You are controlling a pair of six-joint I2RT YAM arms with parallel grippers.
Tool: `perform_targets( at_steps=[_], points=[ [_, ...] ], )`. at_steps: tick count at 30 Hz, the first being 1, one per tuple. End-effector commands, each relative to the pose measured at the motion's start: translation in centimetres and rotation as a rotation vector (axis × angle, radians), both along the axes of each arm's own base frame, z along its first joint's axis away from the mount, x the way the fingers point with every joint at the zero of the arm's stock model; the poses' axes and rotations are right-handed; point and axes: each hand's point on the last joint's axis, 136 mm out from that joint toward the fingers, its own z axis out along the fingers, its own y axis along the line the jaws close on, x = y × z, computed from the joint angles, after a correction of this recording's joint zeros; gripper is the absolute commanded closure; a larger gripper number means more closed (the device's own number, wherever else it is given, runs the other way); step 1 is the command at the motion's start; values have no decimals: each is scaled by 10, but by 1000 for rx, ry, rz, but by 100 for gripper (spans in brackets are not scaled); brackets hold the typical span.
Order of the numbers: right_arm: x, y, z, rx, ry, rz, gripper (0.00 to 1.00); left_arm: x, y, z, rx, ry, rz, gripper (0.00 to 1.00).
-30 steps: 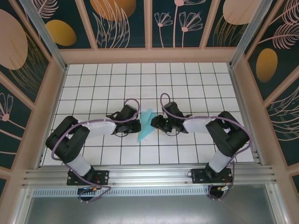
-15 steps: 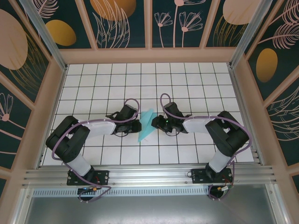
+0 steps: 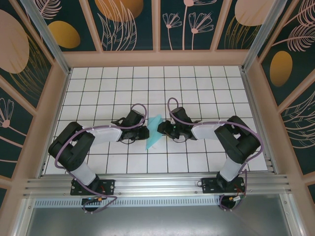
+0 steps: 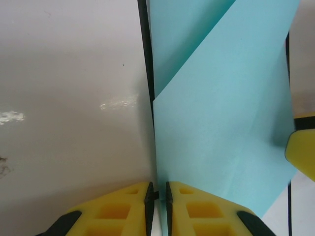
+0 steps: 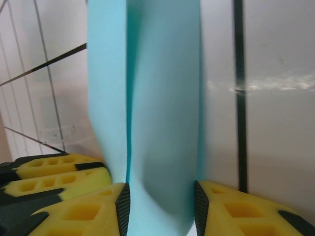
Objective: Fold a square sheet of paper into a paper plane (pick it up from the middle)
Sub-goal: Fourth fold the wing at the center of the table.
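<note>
**Item: paper** (image 3: 153, 132). Turquoise, already folded into a narrow shape. One end was pointed and aimed at the near edge of the counter (image 3: 197, 83), slightly toward its left edge. The paper sat midway between the left and right edges, somewhat closer to the near edge than the far one. The left wrist view showed diagonal folds overlapping, and the right wrist view showed a long crease running lengthwise.

**Left hand** (image 4: 157, 196). At the paper's left side, narrow, pads almost together with the paper's edge running into the slit. Whether it pinched could not be told.

**Right hand** (image 5: 160, 206). At the paper's right side, about half wide. The paper filled the gap from pad to pad but was not yet gripped.

**Progress, judged.** The nose folds looked done and the lengthwise fold still under way, so the task seemed well along. It did not yet read as a finished plane. Probably left were finishing the lengthwise fold, the wing folds, firming the creases and setting it down.
</note>
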Motion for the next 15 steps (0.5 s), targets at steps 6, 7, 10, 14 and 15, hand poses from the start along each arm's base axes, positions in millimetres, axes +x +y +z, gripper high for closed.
perform_targets(
  at_steps=[6,7,10,14,15],
  points=[
    [11,22,15,72,-49,53,54,-17,1,-19,14,70,-38,82],
    [10,24,14,74,-46,55,54,-17,1,-19,13,70,-36,82],
    [10,27,16,101,-52,51,53,-17,0,-18,5,72,-34,82],
    [8,28,18,132,-59,29,52,-18,-1,-17,-7,71,-32,83],
    [8,28,16,128,-56,27,53,-18,-1,-18,-8,74,-30,83]
  ],
)
